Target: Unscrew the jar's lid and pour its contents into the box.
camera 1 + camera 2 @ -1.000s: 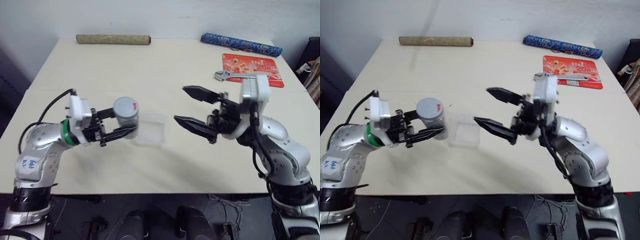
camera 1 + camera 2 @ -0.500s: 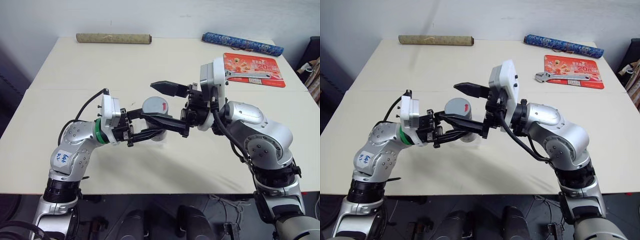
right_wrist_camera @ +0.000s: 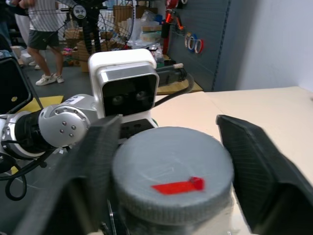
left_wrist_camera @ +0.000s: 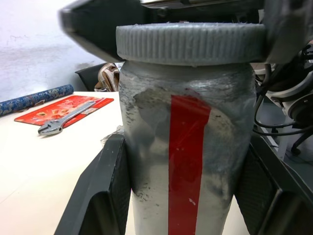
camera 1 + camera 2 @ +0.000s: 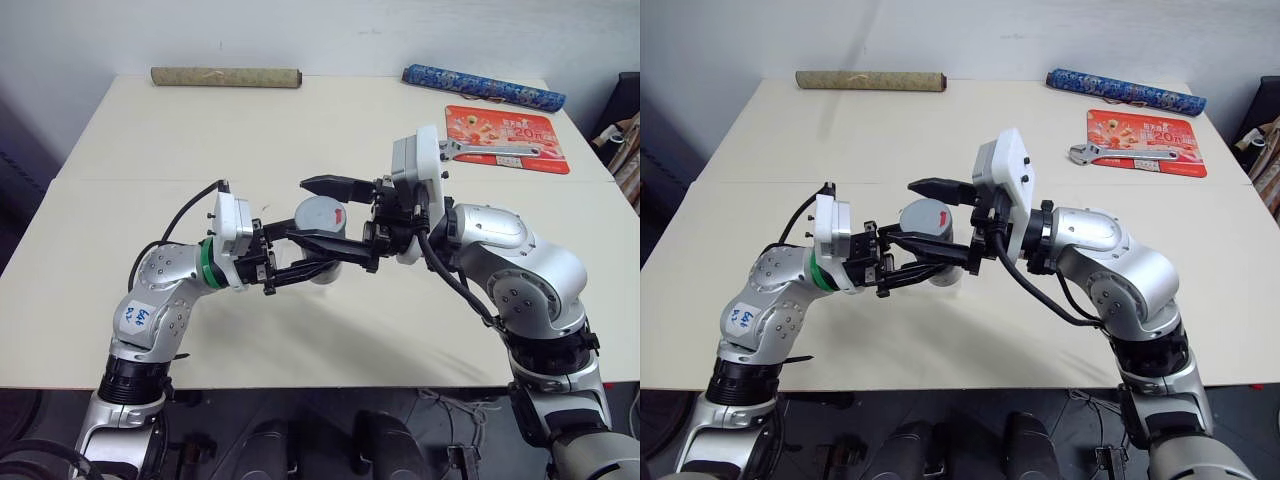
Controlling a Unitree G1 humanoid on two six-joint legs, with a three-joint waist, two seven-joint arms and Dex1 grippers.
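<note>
From the head views, one jar (image 5: 318, 240) is held up over the middle of the table (image 5: 200, 140), with its one lid (image 5: 320, 213) on. The left gripper (image 5: 325, 248) is clamped on the jar's body. The right gripper (image 5: 312, 213) reaches in from the other side, its two black fingers on either side of the lid, not yet closed on it. At the far edge lie two rolls, one tan roll (image 5: 226, 77) and one blue roll (image 5: 483, 88); one wrench (image 5: 485, 150) rests on one red mat (image 5: 507, 137).

In the left wrist view, two fingers (image 4: 105, 196) press the jar's sides; a red stripe (image 4: 187, 161) runs down it.

In the right wrist view, two fingers (image 3: 259, 171) flank the lid, which bears one red mark (image 3: 178, 186).
</note>
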